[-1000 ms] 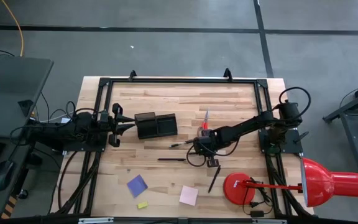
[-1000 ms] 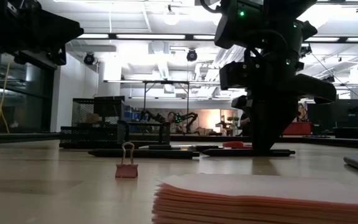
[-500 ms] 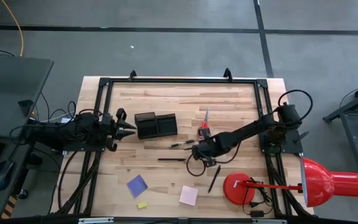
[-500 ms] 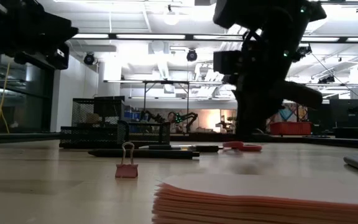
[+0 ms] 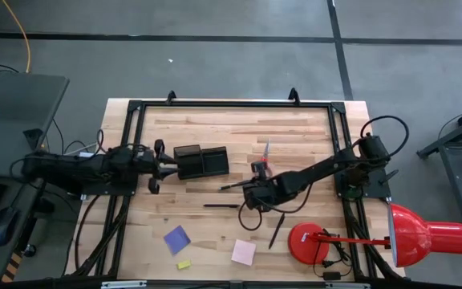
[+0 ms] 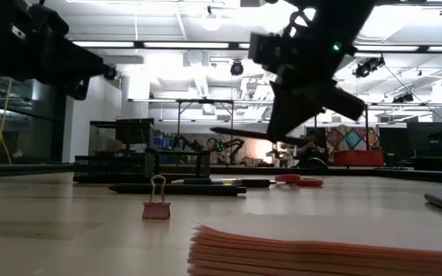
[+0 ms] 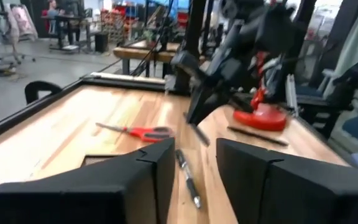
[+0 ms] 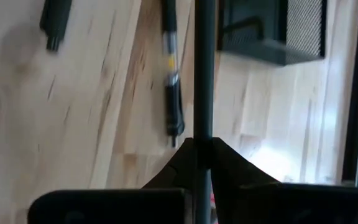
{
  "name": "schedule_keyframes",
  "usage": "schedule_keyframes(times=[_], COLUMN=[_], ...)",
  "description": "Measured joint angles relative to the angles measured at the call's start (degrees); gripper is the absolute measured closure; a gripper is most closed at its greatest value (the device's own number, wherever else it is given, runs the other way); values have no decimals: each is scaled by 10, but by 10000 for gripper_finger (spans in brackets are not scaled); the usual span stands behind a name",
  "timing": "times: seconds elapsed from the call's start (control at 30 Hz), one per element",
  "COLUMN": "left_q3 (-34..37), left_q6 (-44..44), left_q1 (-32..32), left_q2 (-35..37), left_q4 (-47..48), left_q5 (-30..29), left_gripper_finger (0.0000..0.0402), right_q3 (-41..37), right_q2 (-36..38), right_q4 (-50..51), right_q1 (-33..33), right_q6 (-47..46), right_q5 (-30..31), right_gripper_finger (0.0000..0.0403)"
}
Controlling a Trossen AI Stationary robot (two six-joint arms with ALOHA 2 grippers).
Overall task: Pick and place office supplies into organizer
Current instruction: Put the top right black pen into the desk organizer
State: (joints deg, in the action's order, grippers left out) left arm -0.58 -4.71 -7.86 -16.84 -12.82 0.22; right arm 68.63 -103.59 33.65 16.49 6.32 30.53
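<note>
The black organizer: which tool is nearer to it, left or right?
Left. The left tool sits right beside the organizer, at its left end. The right tool, gripping a pen, is farther off toward the table's middle.

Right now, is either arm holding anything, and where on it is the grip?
The right gripper pinches a thin dark pen near one end, lifted off the table. The left gripper, by the organizer, holds nothing.
</note>
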Motion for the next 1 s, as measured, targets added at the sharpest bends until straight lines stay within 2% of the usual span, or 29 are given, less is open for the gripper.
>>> schedule_keyframes(times=[0.17,0.27,0.4,0.53,0.7,0.77,0.87,1.0], left_q3=[0,0,-18,-68,-146,-180,-235,-290], left_q6=[53,76,107,138,180,180,176,168], left_q1=[2,23,72,147,224,238,245,244], left_q2=[-80,-137,-222,-322,-470,-521,-586,-649], left_q4=[-88,-139,-254,-229,-224,-200,-164,-126], left_q5=[1,0,-3,-92,-303,-353,-396,-383], left_gripper_finger=[250,249,261,270,266,259,246,231], right_q3=[23,29,29,29,29,29,29,29], right_q2=[0,1,1,1,1,1,1,1], right_q4=[-17,-20,-17,-13,-12,-5,-5,-7], right_q1=[-5,-12,-22,-31,-26,-21,-14,-6], right_q6=[12,11,2,-10,-19,-26,-44,-54], right_q5=[-22,-40,-46,-68,-85,-86,-96,-79], right_gripper_finger=[398,397,394,397,398,398,397,397])
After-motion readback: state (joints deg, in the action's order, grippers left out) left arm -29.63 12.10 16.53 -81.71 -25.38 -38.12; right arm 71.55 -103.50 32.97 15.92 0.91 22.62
